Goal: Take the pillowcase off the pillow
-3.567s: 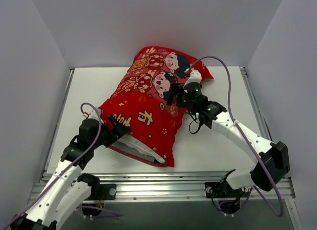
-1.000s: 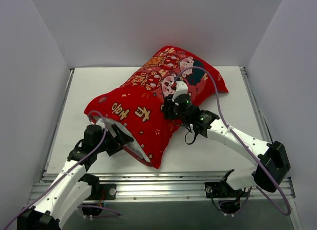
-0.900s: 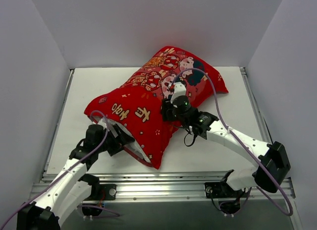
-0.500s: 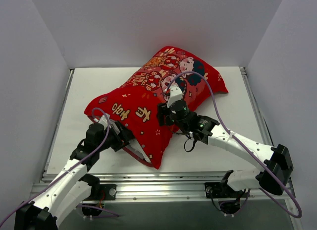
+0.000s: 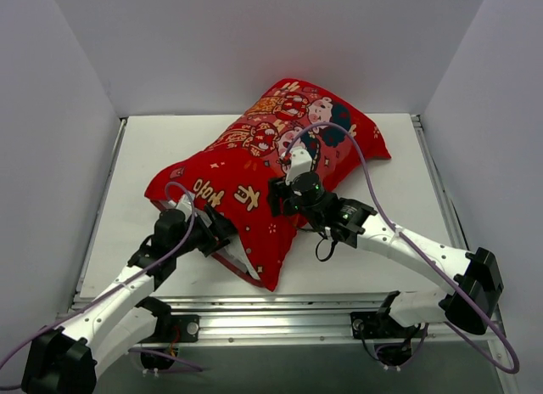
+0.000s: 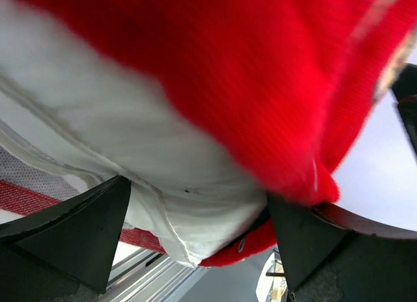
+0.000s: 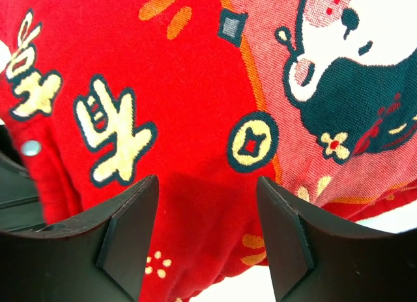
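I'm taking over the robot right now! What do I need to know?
Left gripper: fingers wide open, straddling the pillow's bare white end at the pillowcase's mouth.
Right gripper: fingers open over the pillowcase's printed top, pinching nothing.
Things: the pillow lies diagonally on the table, almost all inside the pillowcase; only its near-left end peeks out.
Done: very little, the pillowcase is not off.
Left: probably grip the pillow end, hold the pillowcase, pull them apart.
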You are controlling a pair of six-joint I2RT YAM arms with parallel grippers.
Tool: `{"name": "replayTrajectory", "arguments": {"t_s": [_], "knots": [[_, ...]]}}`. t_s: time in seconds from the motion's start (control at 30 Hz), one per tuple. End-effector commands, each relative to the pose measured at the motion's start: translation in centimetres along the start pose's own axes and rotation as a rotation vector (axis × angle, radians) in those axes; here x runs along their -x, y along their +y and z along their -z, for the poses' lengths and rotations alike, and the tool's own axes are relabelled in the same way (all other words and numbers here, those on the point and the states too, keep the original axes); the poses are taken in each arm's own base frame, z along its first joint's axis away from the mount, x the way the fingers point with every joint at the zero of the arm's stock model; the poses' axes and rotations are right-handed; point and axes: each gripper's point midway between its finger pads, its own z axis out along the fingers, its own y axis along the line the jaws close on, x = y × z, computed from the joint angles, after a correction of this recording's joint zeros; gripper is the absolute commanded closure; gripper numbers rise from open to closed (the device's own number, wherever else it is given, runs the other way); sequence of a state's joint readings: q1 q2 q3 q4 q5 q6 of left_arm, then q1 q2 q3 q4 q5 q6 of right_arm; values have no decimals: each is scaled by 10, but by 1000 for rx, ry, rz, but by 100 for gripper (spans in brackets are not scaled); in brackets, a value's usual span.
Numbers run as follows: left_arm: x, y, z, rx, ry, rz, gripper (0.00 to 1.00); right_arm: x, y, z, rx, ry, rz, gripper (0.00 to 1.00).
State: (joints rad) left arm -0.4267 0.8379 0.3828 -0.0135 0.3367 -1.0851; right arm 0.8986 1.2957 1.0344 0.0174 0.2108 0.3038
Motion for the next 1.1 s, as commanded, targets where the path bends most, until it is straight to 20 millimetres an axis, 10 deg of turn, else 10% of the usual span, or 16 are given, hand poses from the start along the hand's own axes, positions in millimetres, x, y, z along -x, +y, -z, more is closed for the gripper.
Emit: {"name": "replayTrajectory", "arguments": {"t_s": [0.0,0.4,0.73,1.07], "knots": [[-3,-1,-8,12,12,-17,6,11,0,9,-2,-39,11,43],[-9,16,-31,100,-5,-1,0,-14,12,8,53,4,37,40],[1,-14,-29,15,-43,-34,95,-49,47,18,123,39,64,37],[18,-53,-2,-17,-95,-105,98,-68,70,19,87,56,141,35]]}}
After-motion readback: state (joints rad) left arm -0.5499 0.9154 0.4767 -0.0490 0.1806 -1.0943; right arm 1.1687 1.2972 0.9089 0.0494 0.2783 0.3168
